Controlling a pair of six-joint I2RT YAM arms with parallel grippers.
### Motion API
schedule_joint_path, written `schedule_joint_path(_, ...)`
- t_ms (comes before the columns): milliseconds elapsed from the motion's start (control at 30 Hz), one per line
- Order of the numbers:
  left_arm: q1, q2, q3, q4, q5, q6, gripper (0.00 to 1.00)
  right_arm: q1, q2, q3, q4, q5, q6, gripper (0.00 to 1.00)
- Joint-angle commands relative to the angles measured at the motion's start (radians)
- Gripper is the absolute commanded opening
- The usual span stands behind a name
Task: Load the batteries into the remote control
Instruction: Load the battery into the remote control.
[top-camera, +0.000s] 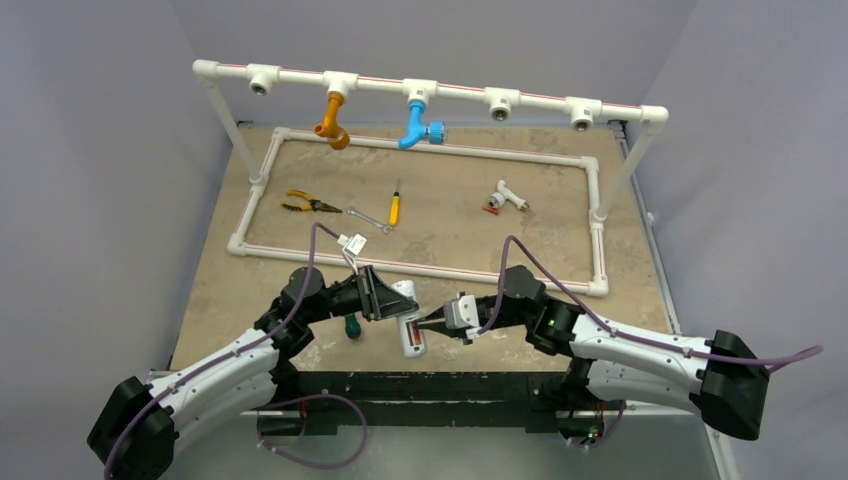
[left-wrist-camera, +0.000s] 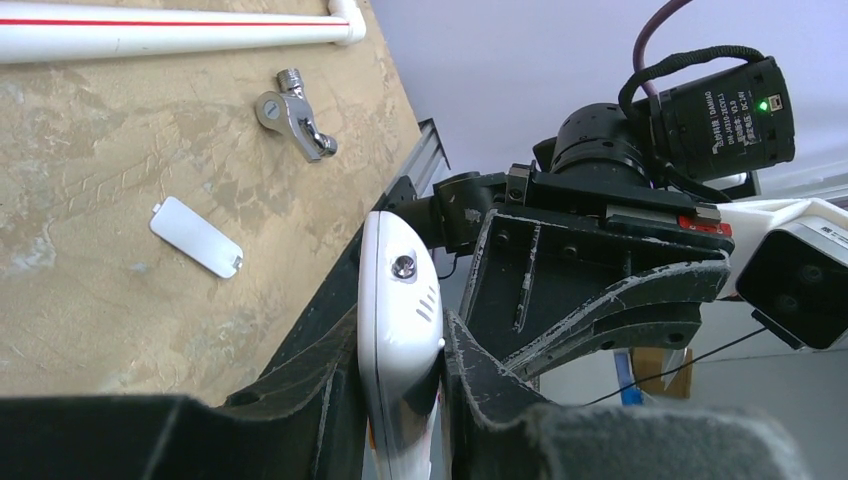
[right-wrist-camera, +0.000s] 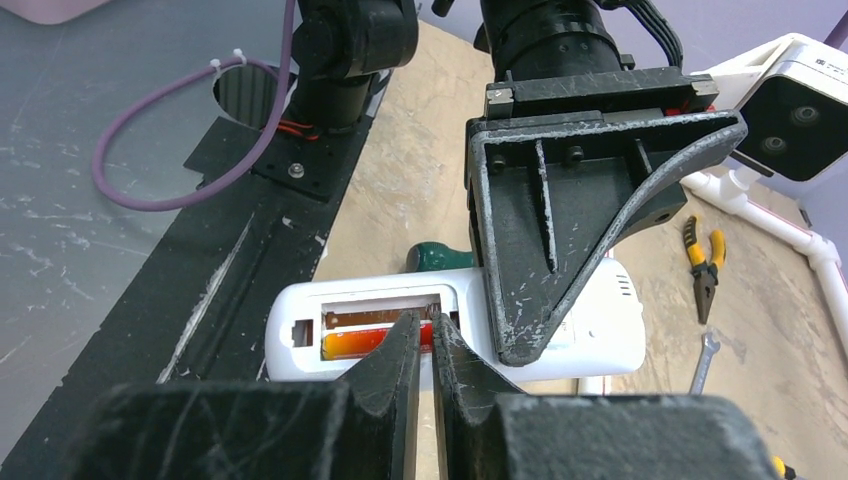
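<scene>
My left gripper (top-camera: 392, 300) is shut on the white remote control (top-camera: 408, 322) and holds it edge-on above the table's near edge (left-wrist-camera: 400, 300). In the right wrist view the remote (right-wrist-camera: 600, 335) shows its open back. One red-orange battery (right-wrist-camera: 355, 345) lies in the nearer slot, and the slot beside it shows only a brown contact strip. My right gripper (right-wrist-camera: 428, 322) is shut with nothing between the fingers, and its tips rest at the battery's right end (top-camera: 422, 325). A small red-orange piece (top-camera: 492, 203) that may be the second battery lies by the white T-fitting (top-camera: 512, 195).
The remote's white battery cover (left-wrist-camera: 196, 236) lies on the table near a metal tap fitting (left-wrist-camera: 295, 113). A green-handled tool (top-camera: 352, 325) lies beside the remote. Pliers (top-camera: 305, 204), a wrench (top-camera: 368, 218) and a yellow screwdriver (top-camera: 395, 207) lie inside the white pipe frame (top-camera: 592, 215).
</scene>
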Motion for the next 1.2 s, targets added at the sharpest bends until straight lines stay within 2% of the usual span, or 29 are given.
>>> schedule_joint_path(0, -0.002, -0.017, 0.028, 0.127, -0.009, -0.046, 0.0, -0.002, -0.002, -0.015, -0.131, -0.019, 0.0, 0.05)
schedule_joint_path(467, -0.002, 0.01, 0.039, 0.132, -0.009, -0.05, 0.0, 0.004, 0.018, -0.03, -0.147, 0.016, -0.015, 0.03)
schedule_joint_path(900, -0.002, 0.01, 0.038, 0.121, -0.013, -0.039, 0.0, 0.003, -0.175, -0.034, -0.263, 0.139, -0.068, 0.05)
schedule_joint_path(1067, -0.002, 0.017, 0.039, 0.123, -0.007, -0.036, 0.0, 0.003, -0.203, -0.009, -0.242, 0.15, -0.059, 0.15)
schedule_joint_path(1167, -0.002, 0.016, 0.037, 0.122, -0.007, -0.035, 0.0, 0.003, -0.2, 0.008, -0.193, 0.129, -0.032, 0.27)
